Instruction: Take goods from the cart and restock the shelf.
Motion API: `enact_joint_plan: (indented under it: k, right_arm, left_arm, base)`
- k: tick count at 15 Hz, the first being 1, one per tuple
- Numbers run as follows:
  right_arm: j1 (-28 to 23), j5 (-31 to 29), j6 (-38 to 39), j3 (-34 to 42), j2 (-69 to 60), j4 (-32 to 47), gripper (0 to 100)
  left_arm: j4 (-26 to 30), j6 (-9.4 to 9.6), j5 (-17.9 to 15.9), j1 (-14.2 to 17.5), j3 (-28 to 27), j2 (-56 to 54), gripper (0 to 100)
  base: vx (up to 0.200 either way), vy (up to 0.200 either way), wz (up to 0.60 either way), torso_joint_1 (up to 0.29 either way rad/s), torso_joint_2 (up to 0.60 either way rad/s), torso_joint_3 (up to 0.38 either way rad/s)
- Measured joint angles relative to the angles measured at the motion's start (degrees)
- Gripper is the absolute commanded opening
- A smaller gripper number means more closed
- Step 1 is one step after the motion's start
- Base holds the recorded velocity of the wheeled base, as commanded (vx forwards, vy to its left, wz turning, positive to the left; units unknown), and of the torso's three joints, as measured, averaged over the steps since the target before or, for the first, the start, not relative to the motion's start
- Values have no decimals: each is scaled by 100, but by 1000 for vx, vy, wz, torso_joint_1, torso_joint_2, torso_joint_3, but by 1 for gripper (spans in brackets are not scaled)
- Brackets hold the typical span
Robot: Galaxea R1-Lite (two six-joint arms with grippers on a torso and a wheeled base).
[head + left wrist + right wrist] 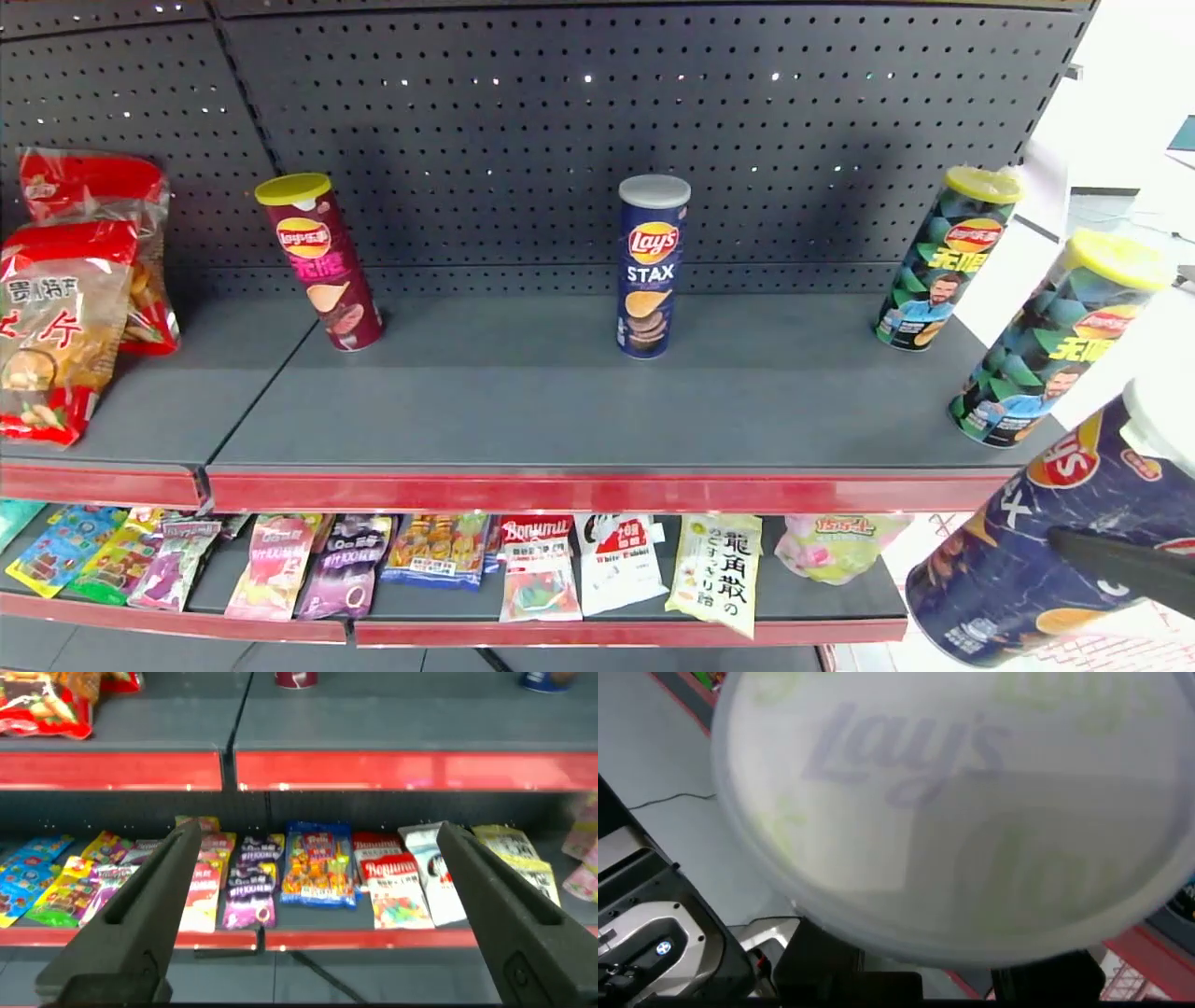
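My right gripper (1116, 537) is shut on a dark blue chips can (1018, 569), held tilted at the lower right, in front of and below the upper shelf (597, 420). One black finger (1120, 565) lies across the can's side. In the right wrist view the can's translucent lid (952, 803) sits close to the camera. On the shelf stand a maroon can (319, 263), a matching blue can (651, 266) and two green cans (945, 259) (1055, 341). My left gripper (318, 905) is open and holds nothing, facing the lower shelf's sachets (318, 868).
Red snack bags (65, 299) lean at the upper shelf's left end. A row of small sachets (448, 551) lines the lower shelf. The shelf's red front lip (597, 490) runs across, and a perforated back panel (597, 121) stands behind. Bare shelf surface lies between the cans.
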Motion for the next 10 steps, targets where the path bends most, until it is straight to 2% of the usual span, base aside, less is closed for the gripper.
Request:
enact_joint_plan:
  k: [6,10]
  right_arm:
    - [187,4,5,11,5,0,0]
    - [201,44,2,13,-4,6,0]
  left_arm:
    - [-4,-2,0,0,0,0,100]
    - [0,-6,-2,0,0,0,100]
  base:
    - [200,0,0,6,2,2]
    - [0,0,0,0,0,0]
